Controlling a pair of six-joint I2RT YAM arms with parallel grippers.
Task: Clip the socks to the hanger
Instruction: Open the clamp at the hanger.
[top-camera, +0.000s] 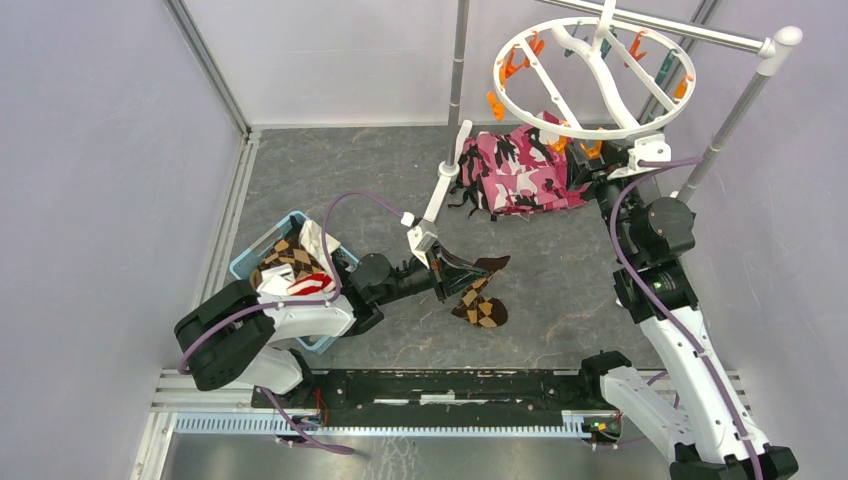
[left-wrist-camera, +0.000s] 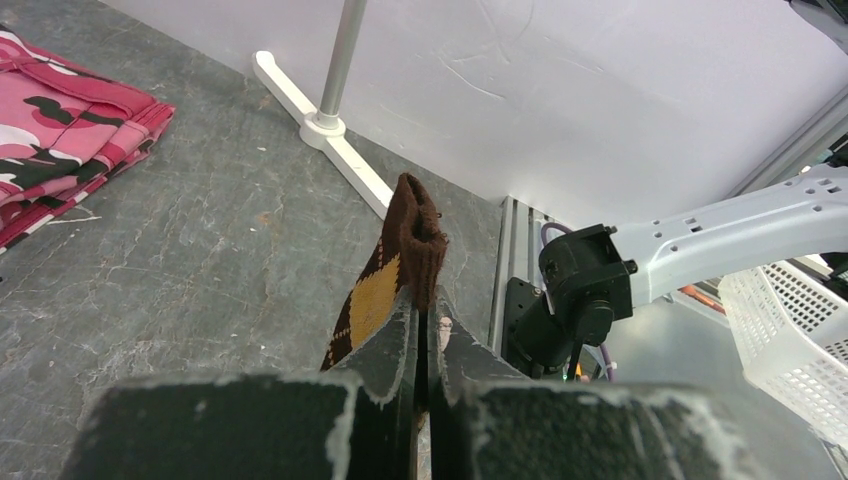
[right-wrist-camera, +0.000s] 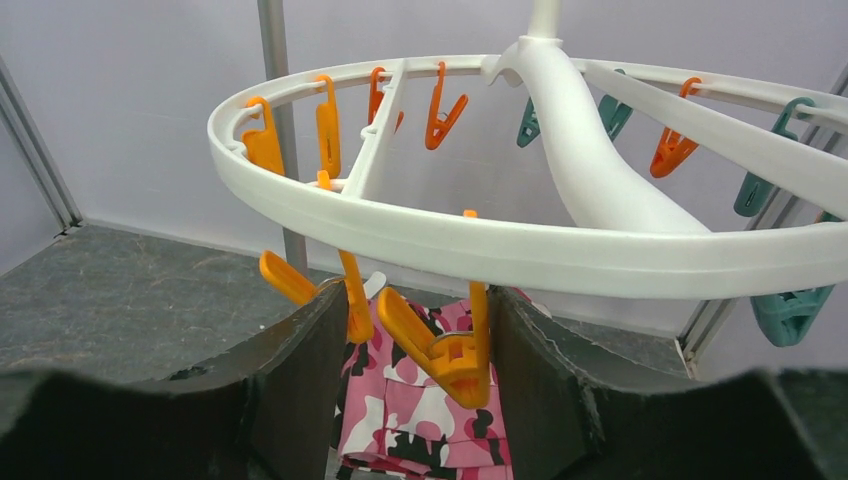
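My left gripper (top-camera: 450, 272) is shut on the cuff end of a brown-and-tan argyle sock (top-camera: 482, 300). The rest of the sock trails onto the grey floor. In the left wrist view the sock (left-wrist-camera: 395, 265) sticks up from between the closed jaws (left-wrist-camera: 428, 312). More socks lie in the blue basket (top-camera: 262, 250) at the left. The white round hanger (top-camera: 540, 118) hangs at the back right. Beneath its near rim (right-wrist-camera: 450, 240) my right gripper (right-wrist-camera: 415, 315) stands open, its fingers on either side of an orange clothespin (right-wrist-camera: 450, 352).
A pink camouflage cloth (top-camera: 515, 175) lies on the floor below the hanger. The silver rail (top-camera: 680, 35) with white-capped poles carries the hanger; one pole's white foot (top-camera: 440, 195) stands mid-floor. A white mesh basket (left-wrist-camera: 790, 330) sits outside the frame's edge.
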